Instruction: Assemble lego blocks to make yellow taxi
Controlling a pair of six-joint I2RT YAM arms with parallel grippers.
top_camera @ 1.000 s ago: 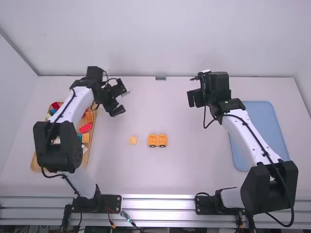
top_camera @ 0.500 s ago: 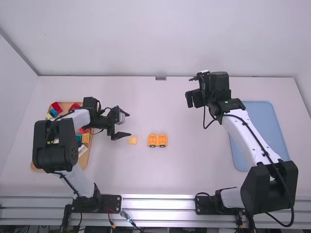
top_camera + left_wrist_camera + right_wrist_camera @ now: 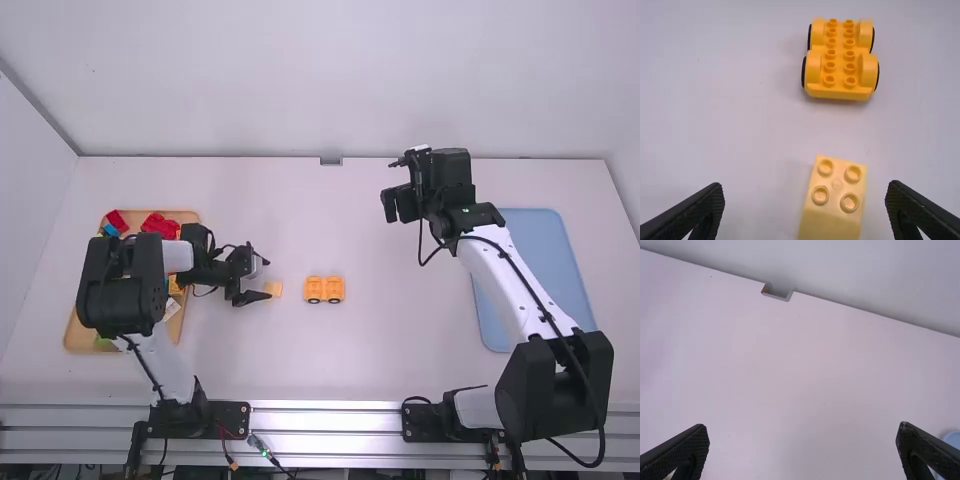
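From the high view: light wooden tray [image 3: 80,330] of mixed bricks at table left, smooth blue tray [image 3: 548,265] at right. Left wrist view gives the closer detail: small pale-yellow plastic block [image 3: 832,222], squarish top, four round studs; near it, an orange-yellow plastic car base [image 3: 840,75], two rows of studs, raised fenders, black wheels, standing upright mid-table. Left gripper [image 3: 267,279] low at the block, jaws apart, empty. Right gripper [image 3: 396,184] over the far part of the table [image 3: 330,370], jaws spread, empty. Right wrist view: notch [image 3: 776,293] in the table's far edge.
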